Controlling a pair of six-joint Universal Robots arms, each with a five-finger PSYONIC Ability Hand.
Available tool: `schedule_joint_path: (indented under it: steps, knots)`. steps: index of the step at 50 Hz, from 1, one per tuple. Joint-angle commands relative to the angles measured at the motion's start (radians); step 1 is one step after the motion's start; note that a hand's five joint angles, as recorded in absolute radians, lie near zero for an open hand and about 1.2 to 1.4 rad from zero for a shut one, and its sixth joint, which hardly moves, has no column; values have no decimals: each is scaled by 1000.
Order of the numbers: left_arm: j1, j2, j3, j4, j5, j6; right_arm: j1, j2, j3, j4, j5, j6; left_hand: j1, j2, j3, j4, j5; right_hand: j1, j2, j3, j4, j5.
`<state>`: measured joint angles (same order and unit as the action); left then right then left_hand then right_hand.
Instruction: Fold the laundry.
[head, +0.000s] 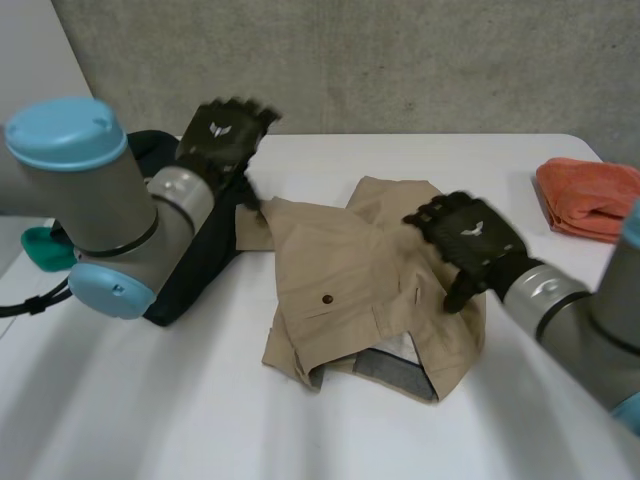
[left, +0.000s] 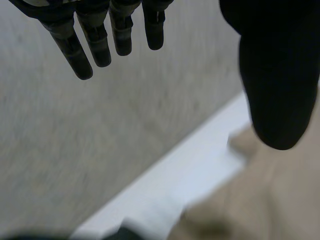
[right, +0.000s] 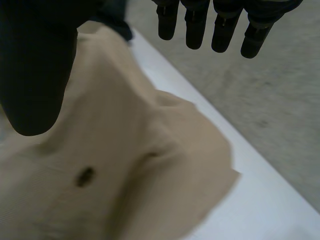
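Tan shorts (head: 360, 290) lie partly folded in the middle of the white table (head: 150, 400), with a dark button on a pocket and a grey lining showing at the near edge. My left hand (head: 222, 140) is raised above the table beyond the shorts' far left corner, fingers (left: 95, 40) straight and spread, holding nothing. A corner of the tan cloth (left: 260, 200) lies below its thumb. My right hand (head: 470, 245) hovers over the right side of the shorts, its fingers (right: 225, 30) straight and open above the tan cloth (right: 125, 165).
A folded orange cloth (head: 590, 195) lies at the table's far right edge. A black garment (head: 195, 270) sits left of the shorts, under my left arm, with a teal item (head: 38, 250) beyond the left edge. A grey wall stands behind the table.
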<state>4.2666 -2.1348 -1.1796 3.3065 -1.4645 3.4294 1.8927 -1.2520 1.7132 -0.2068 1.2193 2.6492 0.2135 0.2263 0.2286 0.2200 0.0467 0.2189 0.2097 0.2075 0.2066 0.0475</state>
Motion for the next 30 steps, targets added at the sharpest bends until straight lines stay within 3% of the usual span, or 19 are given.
schedule_joint_path:
  steps: [1,6,8,9,12,16,21,25,30]
  knots:
    - [122,-220,49,-1,-7,345,86,108,-38,-8,19,-77,50,37,35,43,42,-44,-35,-33,-32,-48]
    - [167,-329,115,5,-16,410,94,129,-35,-9,60,-92,114,101,99,108,106,-44,-35,-33,-32,-48]
    - [180,-362,158,8,-16,402,94,128,-27,-13,86,-98,293,280,278,286,285,-44,-35,-33,-32,-48]
    - [183,-372,173,8,-16,404,94,128,-26,-13,94,-98,419,406,403,412,411,-44,-35,-33,-32,-48]
    - [205,-410,222,28,-17,410,91,128,-21,-17,106,-98,1180,1168,1165,1174,1173,-44,-35,-33,-32,-48]
    - [254,-430,245,99,-74,415,82,124,-15,-17,109,-97,1183,1170,1168,1176,1175,-44,-35,-33,-32,-48]
    - [323,-441,282,229,-235,444,77,105,0,-17,112,-97,1183,1170,1168,1176,1175,-44,-35,-33,-32,-48]
    - [395,-435,287,275,-260,537,78,82,11,-16,117,-97,1183,1170,1168,1176,1175,-44,-35,-33,-32,-48]
    - [389,-424,249,281,-260,561,77,59,13,-16,120,-86,1183,1170,1168,1176,1175,-44,-35,-33,-32,-48]
